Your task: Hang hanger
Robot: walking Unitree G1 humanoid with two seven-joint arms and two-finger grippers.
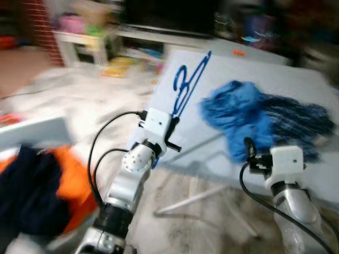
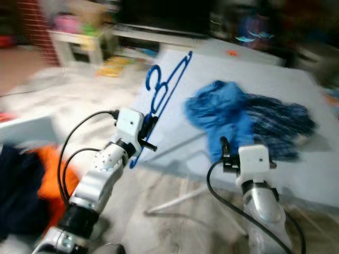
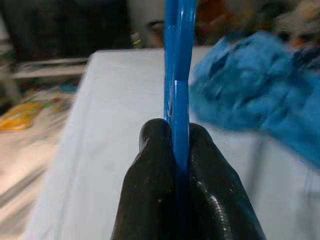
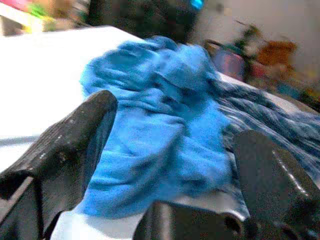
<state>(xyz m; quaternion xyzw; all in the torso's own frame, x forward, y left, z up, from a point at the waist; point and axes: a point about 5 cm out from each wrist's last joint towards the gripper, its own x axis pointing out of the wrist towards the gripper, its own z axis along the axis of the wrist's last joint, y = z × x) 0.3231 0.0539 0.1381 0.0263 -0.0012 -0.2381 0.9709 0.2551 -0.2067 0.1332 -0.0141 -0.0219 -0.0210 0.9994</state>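
A pale grey-blue folding table [image 1: 296, 90] with thin white legs takes up the right and middle of the blurred head views, standing on a light, mottled floor [image 1: 79, 95]. On the table lies a rumpled heap of bright blue fabric [image 1: 238, 114], and touching its right side is a darker blue garment with fine stripes [image 1: 299, 121]; both spread toward the table's right half. At the lower left of the head views sits a heap of dark navy and orange clothing [image 1: 42, 185], close beside the left arm. Behind the table, the far side of the room holds a low white shelf unit with coloured items [image 1: 85, 37], too blurred to identify. The left gripper [image 3: 175, 150] is raised at the table's near left edge, its two black fingers [image 3: 150, 170] pressed together on the lower bar of a slim bright blue plastic hanger [image 1: 185, 84]. The hanger stands nearly upright from the grip, tilted slightly to the right, its curled hook uppermost above the left part of the tabletop. The right gripper [image 4: 172, 150] hovers at the table's near edge just in front of the bright blue fabric, its fingers [image 4: 75, 135] spread wide apart with nothing between them. A small orange spot [image 1: 238, 52] lies on the table's far edge.
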